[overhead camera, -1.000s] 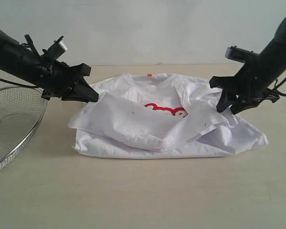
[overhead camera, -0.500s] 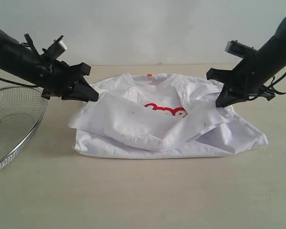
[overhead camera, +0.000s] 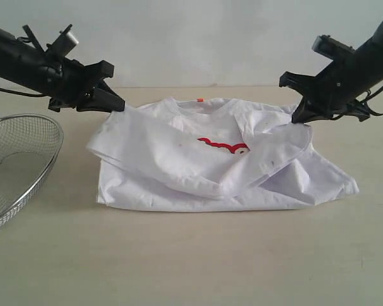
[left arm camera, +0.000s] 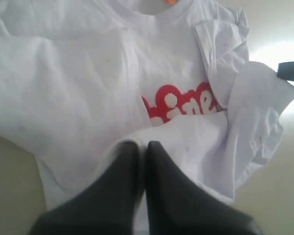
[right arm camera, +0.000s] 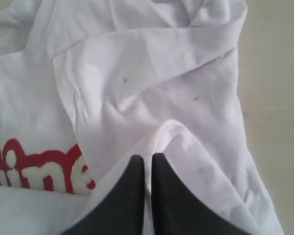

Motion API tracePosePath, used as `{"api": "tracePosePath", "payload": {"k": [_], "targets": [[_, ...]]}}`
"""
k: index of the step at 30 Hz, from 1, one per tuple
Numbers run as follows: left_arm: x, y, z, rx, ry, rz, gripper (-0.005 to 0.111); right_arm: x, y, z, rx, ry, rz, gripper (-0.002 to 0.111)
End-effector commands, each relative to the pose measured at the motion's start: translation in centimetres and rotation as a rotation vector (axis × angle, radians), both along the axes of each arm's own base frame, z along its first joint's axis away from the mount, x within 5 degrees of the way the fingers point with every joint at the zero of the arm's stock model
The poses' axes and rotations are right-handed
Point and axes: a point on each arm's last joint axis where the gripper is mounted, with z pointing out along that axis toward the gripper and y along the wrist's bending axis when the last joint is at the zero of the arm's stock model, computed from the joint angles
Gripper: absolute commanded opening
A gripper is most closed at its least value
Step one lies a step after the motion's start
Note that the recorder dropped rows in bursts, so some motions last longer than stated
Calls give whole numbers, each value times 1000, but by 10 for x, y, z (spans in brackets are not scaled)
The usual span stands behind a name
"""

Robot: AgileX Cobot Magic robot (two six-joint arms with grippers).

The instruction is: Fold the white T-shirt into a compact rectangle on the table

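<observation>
The white T-shirt lies crumpled on the table, its red lettering partly covered and its orange collar tag at the back. My left gripper is shut on the shirt's left edge, lifting it off the table. My right gripper is shut on the right edge, also raised. The wrist views show the black fingers pinching white cloth, with red letters beyond them.
A round steel wire-mesh basket stands at the table's left edge, close under the left arm. A pale wall rises behind the table. Bare beige tabletop stretches in front of the shirt.
The right gripper has shut on the shirt's right edge and risen with it. The left gripper has lifted its edge up and back, so a fold of cloth now hangs between both.
</observation>
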Motion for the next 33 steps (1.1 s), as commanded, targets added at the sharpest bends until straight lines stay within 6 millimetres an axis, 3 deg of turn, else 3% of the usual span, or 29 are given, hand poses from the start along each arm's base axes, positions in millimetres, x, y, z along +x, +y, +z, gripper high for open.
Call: {"api": "tracePosePath", "payload": {"k": [1, 6, 12, 14, 17, 19, 26, 33], "targets": [[3, 2, 4, -2, -21, 33, 5, 0, -19, 10, -8, -35, -68, 0], [3, 2, 4, -3, -20, 32, 5, -5, -33, 19, -9, -39, -73, 0], [3, 2, 4, -3, -19, 31, 5, -12, -29, 14, -33, 6, 82, 5], [3, 2, 4, -3, -19, 31, 5, -13, -28, 11, -25, 24, 105, 19], [3, 1, 4, -8, -14, 29, 5, -14, -26, 10, -30, 24, 154, 53], [3, 1, 4, -8, -14, 29, 5, -15, -25, 10, -29, 20, 173, 63], [3, 1, 4, -12, -6, 36, 5, -12, -24, -8, 16, 63, 164, 39], [3, 1, 4, -13, -4, 39, 5, -12, -20, -21, 51, 94, 204, 48]]}}
